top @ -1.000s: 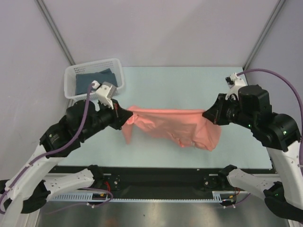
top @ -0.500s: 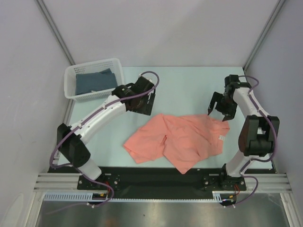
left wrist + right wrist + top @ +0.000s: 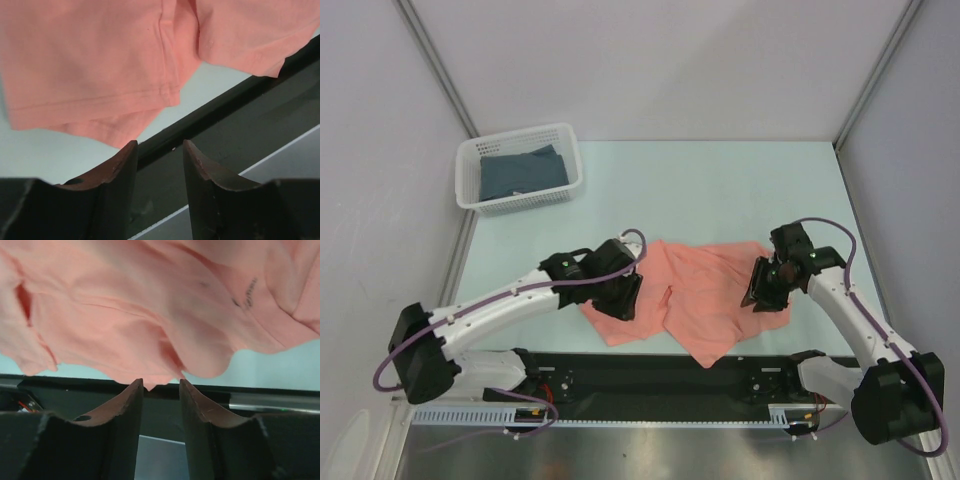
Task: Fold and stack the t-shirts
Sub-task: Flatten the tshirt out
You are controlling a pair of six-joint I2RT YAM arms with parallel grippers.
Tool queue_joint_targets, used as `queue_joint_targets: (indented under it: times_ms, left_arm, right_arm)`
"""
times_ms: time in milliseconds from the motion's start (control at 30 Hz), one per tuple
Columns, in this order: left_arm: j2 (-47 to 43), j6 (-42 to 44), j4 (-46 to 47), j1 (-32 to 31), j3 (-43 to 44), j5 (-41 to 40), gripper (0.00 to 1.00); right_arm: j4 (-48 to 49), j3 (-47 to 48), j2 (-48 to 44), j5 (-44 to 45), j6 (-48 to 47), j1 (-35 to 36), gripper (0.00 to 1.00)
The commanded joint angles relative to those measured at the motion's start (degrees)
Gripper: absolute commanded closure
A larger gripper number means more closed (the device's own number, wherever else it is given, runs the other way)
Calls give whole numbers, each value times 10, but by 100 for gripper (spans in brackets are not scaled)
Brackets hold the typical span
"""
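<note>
Near front of table [image 3: 720, 190] | salmon t-shirt [image 3: 710, 290] crumpled | both jaws part-open, empty

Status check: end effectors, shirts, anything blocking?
Left end effector open, right end effector open, both empty, flanking pink t-shirt. Shirt crumpled, unfolded. Blue t-shirt in basket. Nothing blocking.

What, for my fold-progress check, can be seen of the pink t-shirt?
The salmon-pink t-shirt is soft cloth, lying rumpled and unfolded on the table at its near edge, one corner over the black rail. Stitched hems and a small printed label show. The left gripper and right gripper stand open, holding nothing.
</note>
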Motion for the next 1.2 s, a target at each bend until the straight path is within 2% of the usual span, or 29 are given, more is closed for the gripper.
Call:
queue_joint_targets:
  times_ms: [0,100,133,167,367,467,533,633,667,733,767,867,900,967,1033,1133,1167]
  left_arm:
    - [50,-19,45,-40,24,18,54]
    - [78,-23,49,-49,35,-4,53]
    - [78,-26,56,-49,34,-16,53]
    - [77,-27,60,-48,31,-15,53]
    - [90,-53,56,-47,20,-62,56]
    - [91,-53,87,-48,-2,-59,57]
    - [117,-46,100,-48,-1,-60,57]
    - [163,-31,127,-48,8,-63,47]
    - [177,-33,124,-45,12,-87,44]
    - [208,-35,128,-33,10,-84,42]
    - [243,-38,128,-10,10,-77,42]
    - [286,-32,149,34,8,-48,43]
    - [293,-25,156,44,11,-41,42]
    - [310,-13,156,81,29,-31,42]
    - [331,6,149,103,51,-24,42]
    - [304,35,113,123,79,-65,43]
    - [281,38,110,112,80,-63,42]
  right_arm:
    - [54,-31,6,4,42,-36,60]
    - [93,-45,55,23,40,-51,61]
    - [105,-48,69,24,40,-58,65]
    - [114,-47,100,32,41,-62,75]
    - [211,-4,217,126,48,-64,76]
    - [228,93,325,167,26,-65,76]
    - [220,201,410,175,8,-64,76]
    - [137,382,504,201,-45,-63,64]
    - [82,413,511,207,-57,-62,50]
    - [38,437,477,228,-85,-61,39]
    - [23,422,446,232,-92,-58,28]
    - [15,321,312,207,-96,-51,16]
    - [8,300,284,190,-95,-51,16]
    - [-7,234,202,144,-85,-48,17]
    - [-10,188,154,92,-69,-54,23]
    - [0,107,96,15,-31,-79,37]
    - [17,71,82,0,-15,-82,48]
